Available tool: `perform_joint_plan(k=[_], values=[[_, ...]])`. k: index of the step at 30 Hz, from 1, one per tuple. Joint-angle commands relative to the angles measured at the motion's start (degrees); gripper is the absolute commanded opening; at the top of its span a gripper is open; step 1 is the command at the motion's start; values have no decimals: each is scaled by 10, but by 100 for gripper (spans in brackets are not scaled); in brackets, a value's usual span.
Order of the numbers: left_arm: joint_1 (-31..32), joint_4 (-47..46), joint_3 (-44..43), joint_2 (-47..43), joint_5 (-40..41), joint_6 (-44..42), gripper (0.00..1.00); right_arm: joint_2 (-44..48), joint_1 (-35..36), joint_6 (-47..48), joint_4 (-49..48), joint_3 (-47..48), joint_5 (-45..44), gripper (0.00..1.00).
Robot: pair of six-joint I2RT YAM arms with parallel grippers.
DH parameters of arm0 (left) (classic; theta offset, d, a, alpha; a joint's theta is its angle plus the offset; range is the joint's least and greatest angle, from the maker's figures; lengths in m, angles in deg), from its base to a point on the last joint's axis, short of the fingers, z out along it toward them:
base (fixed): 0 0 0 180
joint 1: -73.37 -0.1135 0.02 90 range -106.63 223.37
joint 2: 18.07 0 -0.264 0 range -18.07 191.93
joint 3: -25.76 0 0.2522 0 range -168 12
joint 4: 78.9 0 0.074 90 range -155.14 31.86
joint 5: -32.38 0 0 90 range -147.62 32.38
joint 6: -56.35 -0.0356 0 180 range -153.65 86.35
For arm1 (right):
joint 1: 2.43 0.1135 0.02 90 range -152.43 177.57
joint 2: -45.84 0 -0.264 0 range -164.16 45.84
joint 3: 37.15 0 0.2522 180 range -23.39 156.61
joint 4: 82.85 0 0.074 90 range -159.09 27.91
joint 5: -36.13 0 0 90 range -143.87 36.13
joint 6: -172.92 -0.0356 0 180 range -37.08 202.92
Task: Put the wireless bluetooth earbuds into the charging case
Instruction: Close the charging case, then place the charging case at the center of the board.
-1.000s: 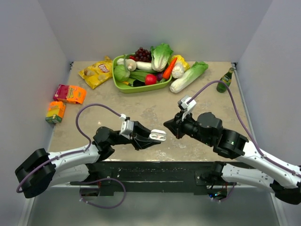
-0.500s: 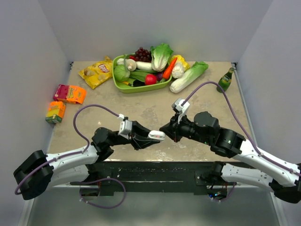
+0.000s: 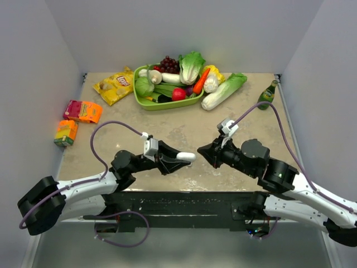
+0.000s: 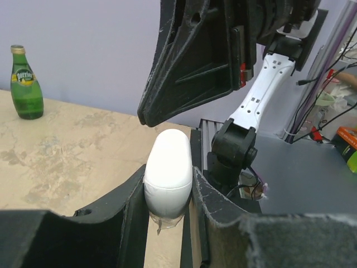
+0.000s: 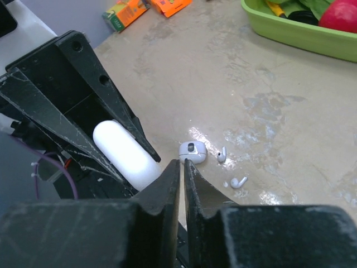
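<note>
Mottled beige table [image 3: 184,125]: at its far edge, a green tray [image 3: 164,106] of vegetables, with a yellow chip bag [image 3: 114,85] to its left and a cabbage [image 3: 223,91] and green bottle [image 3: 267,95] to its right. A pink-orange carton [image 3: 82,110] and an orange-green carton [image 3: 66,132] lie at the left edge, and two white earbuds [image 5: 222,154] lie near the front.

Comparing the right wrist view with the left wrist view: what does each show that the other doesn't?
Only the right wrist view shows two earbuds lying loose on the table beside a small white rounded object, plus the green tray and orange boxes farther off. Only the left wrist view shows the green bottle standing upright on the table. Both show the closed white charging case clamped in the left gripper, with the right gripper close to it, holding nothing.
</note>
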Motion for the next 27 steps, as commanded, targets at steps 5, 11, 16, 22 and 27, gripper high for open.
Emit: perform_joint_plan(k=[5, 11, 16, 22, 27], values=[[-6, 137, -85, 32, 190, 46, 0, 1, -1, -98, -28, -45, -218, 28], [-139, 354, -217, 143, 249, 156, 0, 5, -1, -138, -80, -135, -176, 46], [-200, 435, -312, 293, 195, 159, 0, -45, -1, -155, -78, -150, -141, 47], [-205, 500, -361, 381, 240, 132, 0, -33, -1, -148, -74, -169, -133, 47], [-205, 522, -353, 424, 281, 154, 1, -28, -1, -145, -72, -170, -132, 50]])
